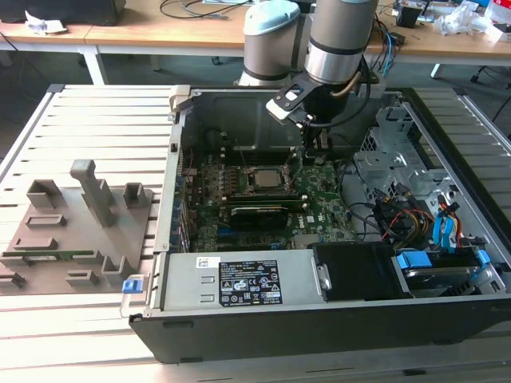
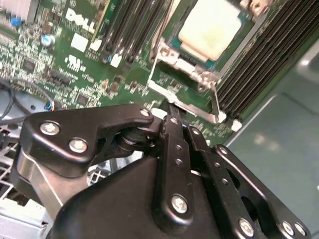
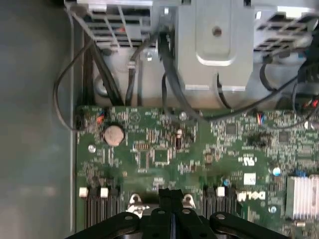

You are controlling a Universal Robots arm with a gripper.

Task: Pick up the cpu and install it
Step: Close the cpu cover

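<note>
The cpu (image 1: 261,177) lies flat inside the dark socket frame (image 1: 242,177) on the green motherboard (image 1: 319,211) of the open computer case. Its silvery-white top (image 2: 212,27) also appears in the second wrist view, framed by the metal socket frame (image 2: 172,55). My gripper (image 1: 306,156) hangs low over the board, just to the exterior view's right of the socket. Its black fingers (image 2: 172,134) are pressed together with nothing between them, the gripper (image 2: 168,115) ending close by the thin metal lever (image 2: 192,107). In the first wrist view the gripper (image 3: 172,193) sits between the two banks of memory slots.
A grey fixture with upright blocks (image 1: 84,219) lies on the slatted table at the exterior view's left. Inside the case are the power supply (image 1: 239,281), a metal drive cage (image 1: 399,155), and blue and orange cables (image 1: 443,227). Case walls (image 1: 172,159) surround the board.
</note>
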